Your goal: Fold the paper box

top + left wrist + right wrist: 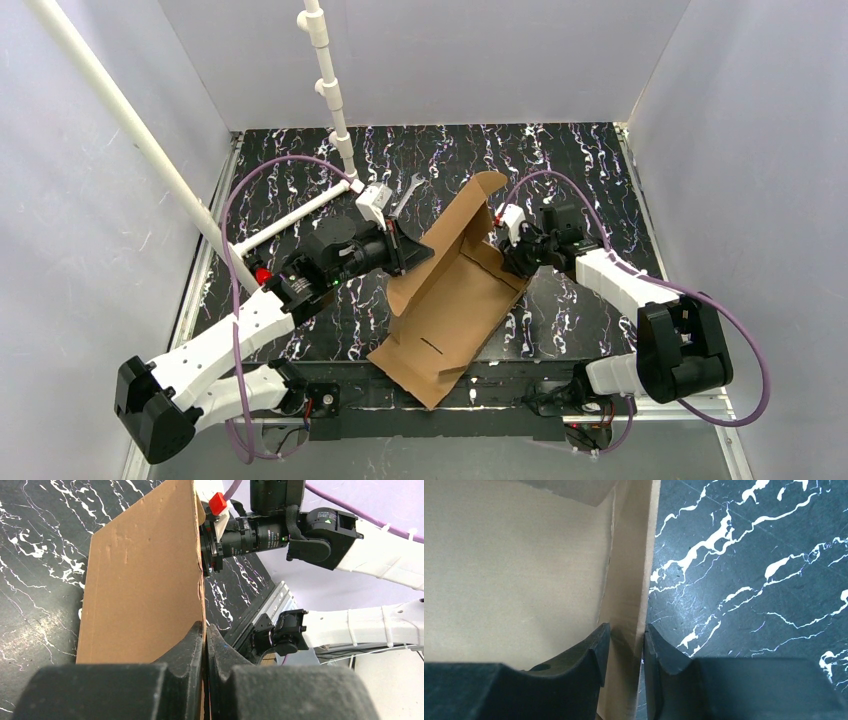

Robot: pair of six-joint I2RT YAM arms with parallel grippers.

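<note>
The paper box (450,300) is a brown cardboard sheet lying aslant in the middle of the table, with its side walls partly raised and one end flap standing up at the far end. My left gripper (418,250) is shut on the edge of the left wall; in the left wrist view its jaws (205,630) pinch the thin cardboard (140,580). My right gripper (503,258) is at the far end wall. In the right wrist view its jaws (626,635) sit on either side of the leaning wall (626,580), one inside and one outside.
White plastic pipes (330,90) stand at the back left, and another pipe (130,130) slants across the left side. A metal wrench (405,195) lies on the black marbled table (580,160) behind the box. White walls enclose three sides. The right arm (280,530) shows in the left wrist view.
</note>
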